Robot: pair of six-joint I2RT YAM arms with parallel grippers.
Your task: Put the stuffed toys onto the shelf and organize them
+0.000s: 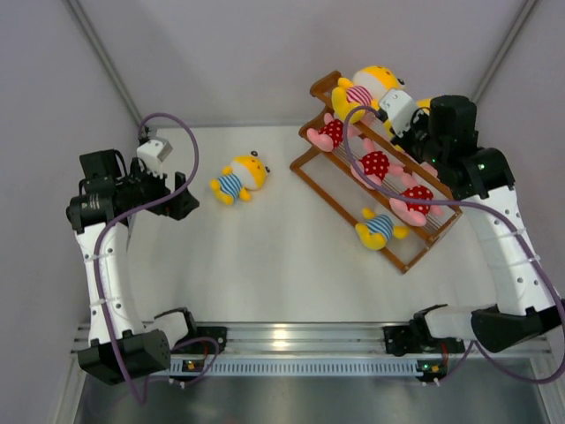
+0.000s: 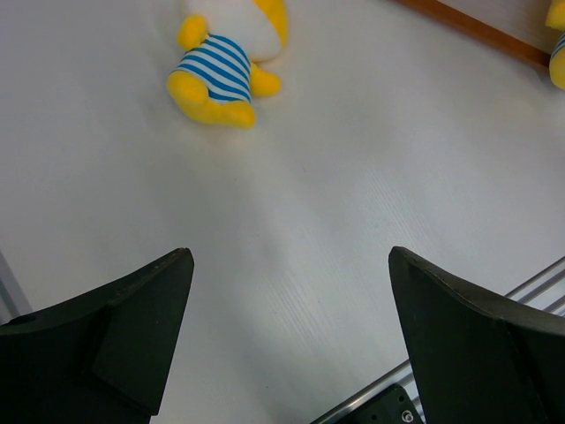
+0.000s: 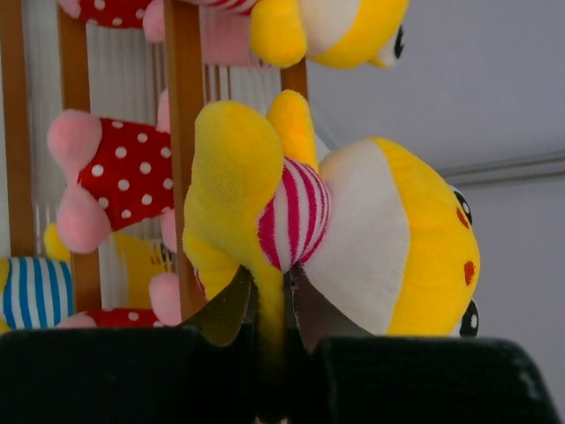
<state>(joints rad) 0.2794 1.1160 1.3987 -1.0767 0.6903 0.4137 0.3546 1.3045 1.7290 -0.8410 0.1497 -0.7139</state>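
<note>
- Right gripper (image 3: 269,287) is clamped on one yellow foot of the pink-striped toy (image 3: 353,230). The jaws are nearly closed, with just that thin bit of plush between them. The body and big head hang off to one side, so it's a skinny hold.
- That toy is partway along the top tier of the shelf (image 3: 184,132), close to one of its wooden uprights. From the top view I can't tell if it's resting on the rods yet or just hanging from me.
- A second yellow toy (image 3: 344,31) shows just above it in the wrist view.
- Further down the rack, the pink toys in red dotted outfits (image 1: 375,164) lie in a row. A blue-striped toy (image 1: 380,228) lies by the front rail.
- Left gripper (image 2: 290,256) is spread wide with nothing in it, hovering over the table (image 2: 371,194). The loose blue-striped toy (image 2: 221,75) lies ahead of it, well apart from the shelf.
- What worries me: a heavy head on a foot pinch could swing or slip out if I move fast.
- Letting go while it's only half on the top tier could tip it off the back of the rack, which looks awkward for either arm.
- Bumping the upright with the fingers might also jolt the rack and shake the seated ones loose.
</note>
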